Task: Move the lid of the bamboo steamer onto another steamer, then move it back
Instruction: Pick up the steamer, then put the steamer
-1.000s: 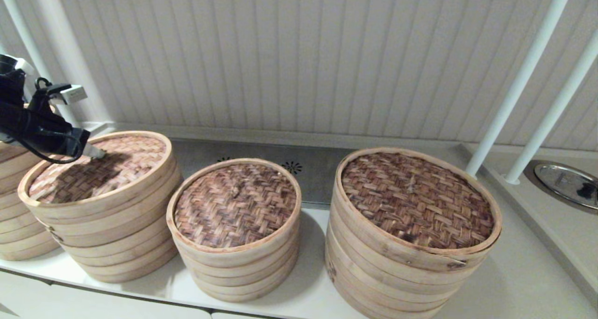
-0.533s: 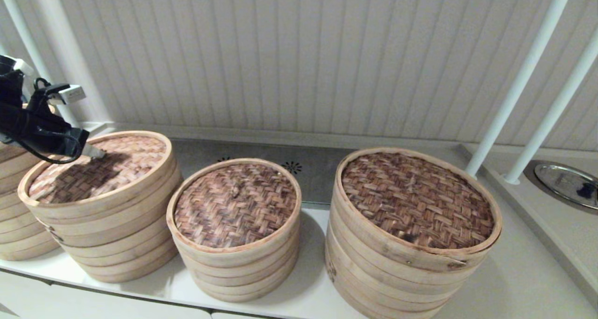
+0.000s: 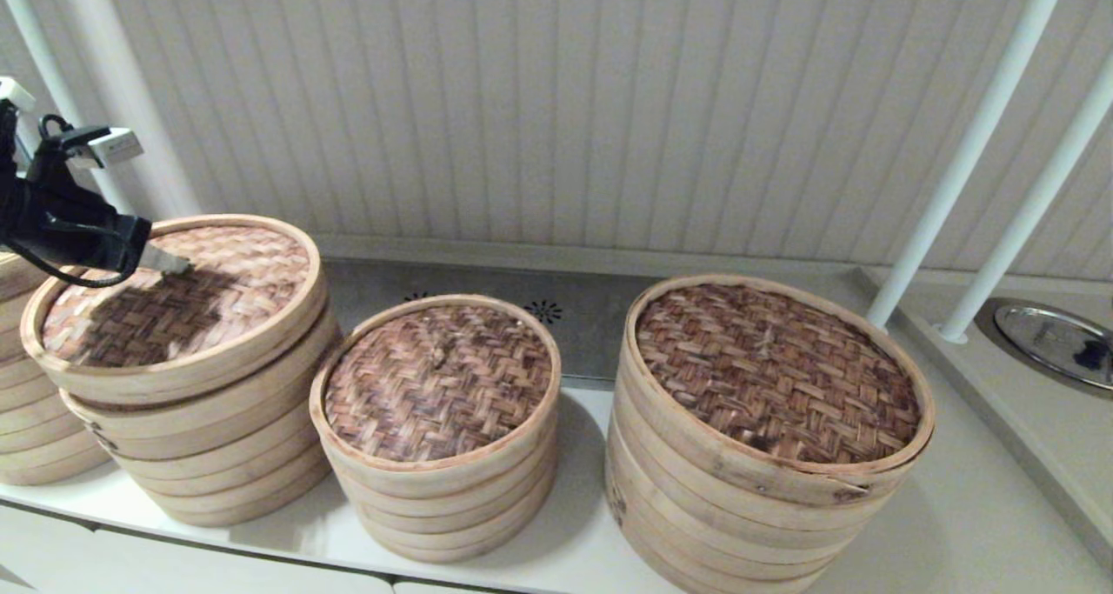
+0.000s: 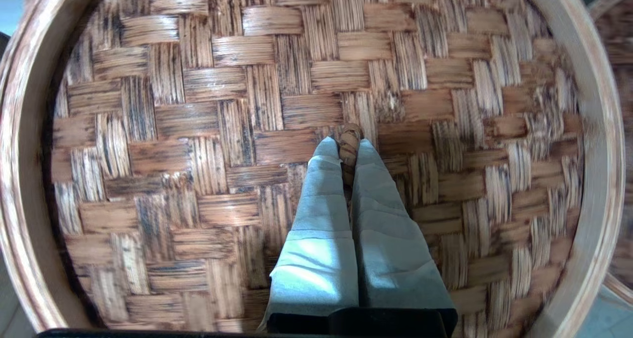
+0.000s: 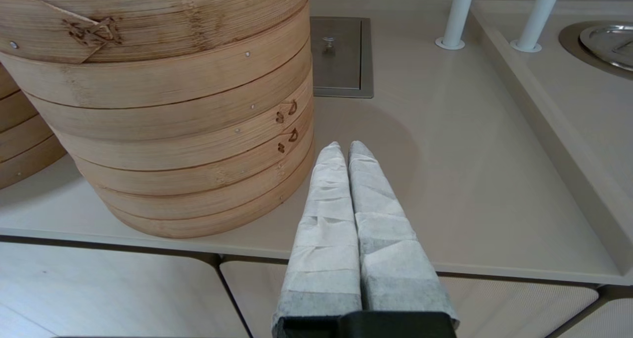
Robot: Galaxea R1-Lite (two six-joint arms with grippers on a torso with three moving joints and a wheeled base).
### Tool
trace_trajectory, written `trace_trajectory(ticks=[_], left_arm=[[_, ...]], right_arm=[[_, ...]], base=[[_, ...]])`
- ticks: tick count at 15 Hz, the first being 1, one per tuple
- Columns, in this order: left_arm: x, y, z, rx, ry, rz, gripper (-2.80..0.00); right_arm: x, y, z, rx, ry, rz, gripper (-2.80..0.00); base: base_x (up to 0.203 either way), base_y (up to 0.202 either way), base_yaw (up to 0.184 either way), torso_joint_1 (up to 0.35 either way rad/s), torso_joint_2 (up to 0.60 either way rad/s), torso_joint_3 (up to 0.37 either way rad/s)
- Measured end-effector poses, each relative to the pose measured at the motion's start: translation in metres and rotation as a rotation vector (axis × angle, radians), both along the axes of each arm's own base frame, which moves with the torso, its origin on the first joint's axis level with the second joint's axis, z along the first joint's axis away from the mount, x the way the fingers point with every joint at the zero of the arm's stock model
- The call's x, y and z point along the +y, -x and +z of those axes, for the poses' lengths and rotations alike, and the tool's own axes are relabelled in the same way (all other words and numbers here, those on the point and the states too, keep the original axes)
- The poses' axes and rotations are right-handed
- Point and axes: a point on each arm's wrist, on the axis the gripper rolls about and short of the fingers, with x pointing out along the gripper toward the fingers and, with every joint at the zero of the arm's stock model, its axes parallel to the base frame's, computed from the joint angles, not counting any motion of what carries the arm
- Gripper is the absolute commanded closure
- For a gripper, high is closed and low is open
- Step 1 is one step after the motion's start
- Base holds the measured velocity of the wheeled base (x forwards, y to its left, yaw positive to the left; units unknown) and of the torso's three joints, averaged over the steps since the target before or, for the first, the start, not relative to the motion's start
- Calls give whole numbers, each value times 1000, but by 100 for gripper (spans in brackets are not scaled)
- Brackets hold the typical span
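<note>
The bamboo steamer lid [image 3: 183, 303], light tan weave with a pale rim, hangs tilted just above its steamer [image 3: 200, 455] at the left. My left gripper [image 3: 178, 266] is shut on the lid's small loop handle [image 4: 349, 142], seen pinched between the padded fingers [image 4: 321, 199] in the left wrist view. The smallest steamer [image 3: 439, 420], with a dark reddish-brown woven top, stands in the middle, just right of the lifted lid. My right gripper [image 5: 344, 149] is shut on nothing, low by the counter's front edge beside the widest steamer [image 5: 163, 105].
The widest, tallest steamer [image 3: 769, 437] stands at the right. Another stack [image 3: 26, 420] sits at the far left edge. Two white poles [image 3: 965, 150] and a round metal tray or lid are at the right. A slatted wall runs behind the counter [image 3: 948, 524].
My left gripper has risen with the lid, lifting it off its steamer so a gap shows below its rim. The right arm has not moved.
</note>
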Motion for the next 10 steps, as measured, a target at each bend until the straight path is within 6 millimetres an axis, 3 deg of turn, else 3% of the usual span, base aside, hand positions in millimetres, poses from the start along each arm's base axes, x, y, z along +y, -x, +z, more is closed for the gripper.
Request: trace_trajectory(ticks=[6, 10], left_arm=[[-18, 17, 21, -44, 18, -37, 0], [-47, 30, 31, -22, 50, -111, 0]], right_arm=[[0, 0, 0, 0, 0, 0, 0], [0, 0, 0, 0, 0, 0, 0]], base=[[0, 0, 0, 0, 0, 0], [0, 0, 0, 0, 0, 0]])
